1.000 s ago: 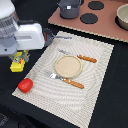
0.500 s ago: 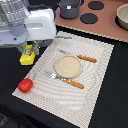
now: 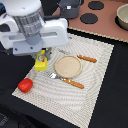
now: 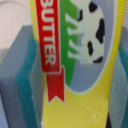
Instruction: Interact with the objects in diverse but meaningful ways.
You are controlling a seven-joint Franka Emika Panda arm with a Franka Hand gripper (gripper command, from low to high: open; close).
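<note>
While clamped between the gripper (image 3: 41, 59) pads, the yellow butter block (image 4: 80, 65) is held flat, long axis roughly level, over the placemat (image 3: 95, 95) edge. Plate (image 3: 68, 66): just beside, toward the exterior view's right. Tomato (image 3: 25, 85): near, lower left.

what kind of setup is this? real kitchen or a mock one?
Likely a toy kitchen mock-up on a tabletop: a woven placemat laid with a small plate and utensils, a toy stove top behind, and a toy butter block in the gripper.
</note>
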